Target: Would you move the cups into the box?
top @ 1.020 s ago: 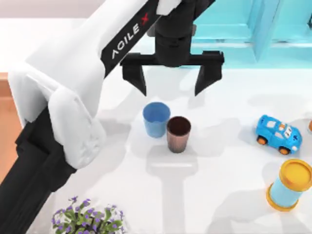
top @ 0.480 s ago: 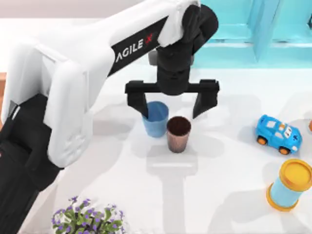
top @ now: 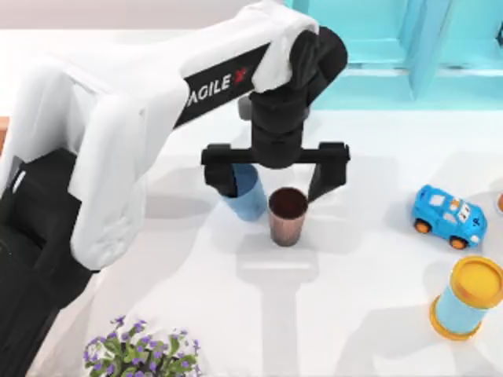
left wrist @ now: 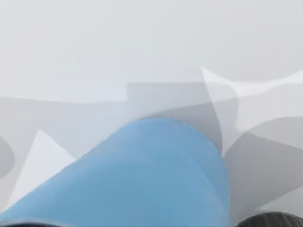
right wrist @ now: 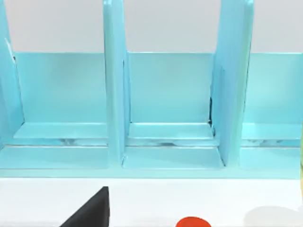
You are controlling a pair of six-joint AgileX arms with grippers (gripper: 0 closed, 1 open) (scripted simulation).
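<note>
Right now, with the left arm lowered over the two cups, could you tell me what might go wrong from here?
The left tool is open with only the blue cup between its fingers. The brown cup stands against the blue cup, so closing may pinch or topple the brown one instead of gripping the blue cup cleanly. One finger already overlaps the blue cup's rim in the top view and could tip it further on the way down.

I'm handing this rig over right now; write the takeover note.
Left gripper: open, fingers down either side of the light blue cup, nothing gripped yet.
Right arm: parked facing the turquoise shelf frame.
Dark brown cup: upright on the table, touching or nearly touching the blue one.
Done: blue cup tilted to the left, brown cup not moved.
Left: grip and carry both cups to the box.
</note>
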